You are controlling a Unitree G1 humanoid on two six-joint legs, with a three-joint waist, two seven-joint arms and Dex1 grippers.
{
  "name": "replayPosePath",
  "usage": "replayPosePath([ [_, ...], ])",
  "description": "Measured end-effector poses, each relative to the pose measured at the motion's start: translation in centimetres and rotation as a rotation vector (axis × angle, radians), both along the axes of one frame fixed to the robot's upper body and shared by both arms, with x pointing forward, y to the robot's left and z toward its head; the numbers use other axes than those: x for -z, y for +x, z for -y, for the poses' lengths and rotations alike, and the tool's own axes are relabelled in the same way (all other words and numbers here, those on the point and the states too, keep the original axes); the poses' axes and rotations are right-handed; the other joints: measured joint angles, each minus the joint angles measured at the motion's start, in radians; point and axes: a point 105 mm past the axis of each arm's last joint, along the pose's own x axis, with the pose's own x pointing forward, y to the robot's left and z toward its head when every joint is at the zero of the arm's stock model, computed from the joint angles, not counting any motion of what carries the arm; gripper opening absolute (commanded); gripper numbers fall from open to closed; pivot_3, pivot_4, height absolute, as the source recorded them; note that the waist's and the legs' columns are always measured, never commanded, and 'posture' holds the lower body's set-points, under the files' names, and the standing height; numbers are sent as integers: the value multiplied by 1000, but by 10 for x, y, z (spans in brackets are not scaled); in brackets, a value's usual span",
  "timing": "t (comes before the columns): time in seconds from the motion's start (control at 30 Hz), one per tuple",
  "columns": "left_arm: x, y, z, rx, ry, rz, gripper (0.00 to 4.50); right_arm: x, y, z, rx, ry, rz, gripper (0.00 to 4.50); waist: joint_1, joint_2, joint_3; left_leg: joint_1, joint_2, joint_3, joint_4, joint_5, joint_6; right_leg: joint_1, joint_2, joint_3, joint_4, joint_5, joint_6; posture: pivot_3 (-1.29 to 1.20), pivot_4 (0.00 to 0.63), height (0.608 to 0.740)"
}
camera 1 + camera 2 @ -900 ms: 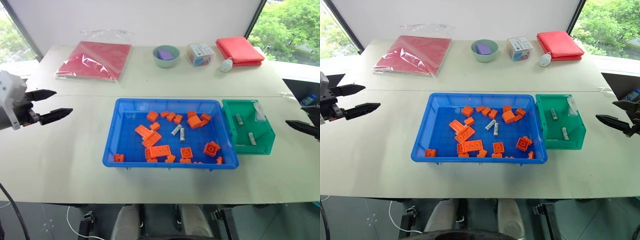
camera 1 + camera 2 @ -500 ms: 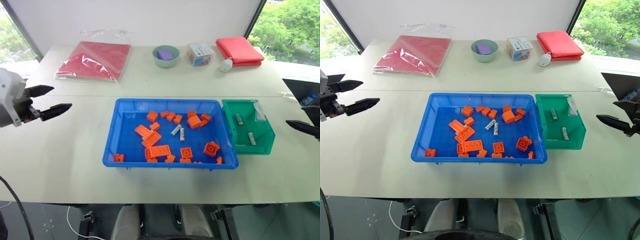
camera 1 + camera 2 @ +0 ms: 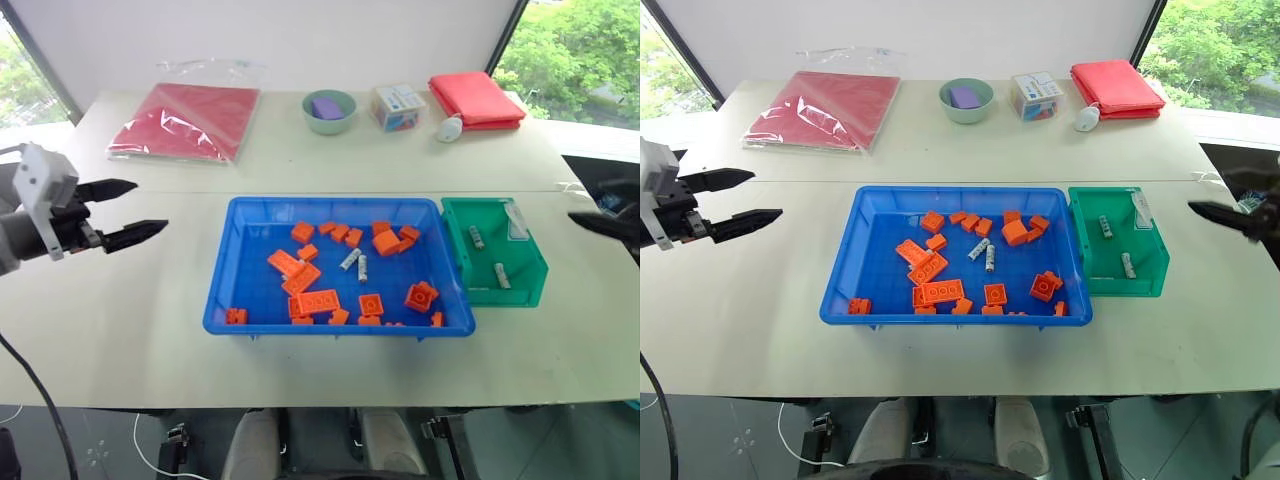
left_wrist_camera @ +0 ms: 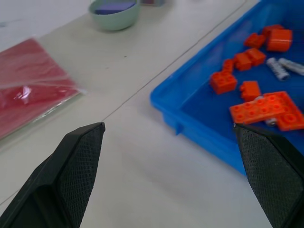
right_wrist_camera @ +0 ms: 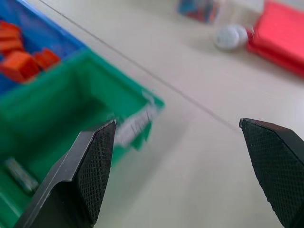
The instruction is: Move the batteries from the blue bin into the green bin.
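The left gripper (image 3: 125, 212) has tapered black fingers (image 4: 78, 159) — cross-hatched pads — on a white wrist block; a black cable trails at lower left.

two batteries (image 3: 356, 263) lie in the blue bin (image 3: 240, 290), two in the green bin (image 3: 525, 290).

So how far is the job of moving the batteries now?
Done: two small silver-grey batteries lie in the small green plastic bin. In hand: nothing; the left gripper and right gripper are open. Left: two batteries among orange bricks in the large blue plastic tray.
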Motion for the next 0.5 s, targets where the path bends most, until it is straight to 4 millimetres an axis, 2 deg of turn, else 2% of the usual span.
replayPosePath([
  [0.1,-1,-7,20,96,10,-17,4500,-13,12,-50,-191,-28,13,4291,1,0,0,0,0,0,0,0,0,-1,0,0,3,0,0,0,150,736],
  [0.2,6,-13,40,187,33,-48,4500,-7,30,-116,-363,-70,-7,4291,-4,0,0,0,0,0,1,0,0,-3,1,0,8,0,0,0,150,736],
  [0.3,9,-17,51,240,37,-69,4500,7,38,-164,-418,-67,-74,4291,4,0,0,-2,0,0,1,1,-1,-6,1,-1,10,0,0,0,150,736],
  [0.4,13,-18,54,265,38,-93,4500,18,25,-225,-546,-46,-139,4291,12,0,0,-4,0,-1,1,1,-1,-7,2,-2,10,1,1,0,150,736],
  [0.5,20,-20,56,282,55,-118,4500,28,9,-265,-598,-42,-173,4291,15,-1,0,-5,-2,-1,2,1,-1,-6,0,-3,10,1,1,0,150,736],
])
